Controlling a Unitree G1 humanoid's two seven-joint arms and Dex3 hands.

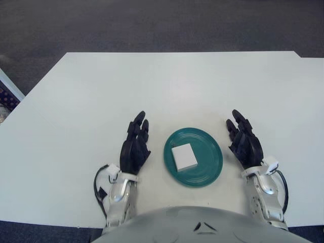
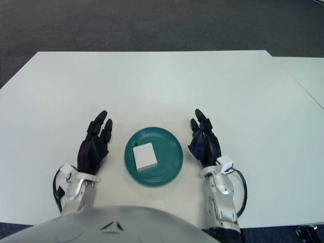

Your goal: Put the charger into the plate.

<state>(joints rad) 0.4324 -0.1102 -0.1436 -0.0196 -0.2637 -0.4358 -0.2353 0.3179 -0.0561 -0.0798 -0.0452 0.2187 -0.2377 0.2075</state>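
White charger (image 1: pixel 184 156), green plate (image 1: pixel 210 162), white table (image 1: pixel 177 86).

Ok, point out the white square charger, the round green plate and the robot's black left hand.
White square charger (image 1: pixel 184 156), left eye view, top face.
Round green plate (image 1: pixel 208 157), left eye view, bare inner surface.
Black left hand (image 1: pixel 134 150), left eye view, back of hand.
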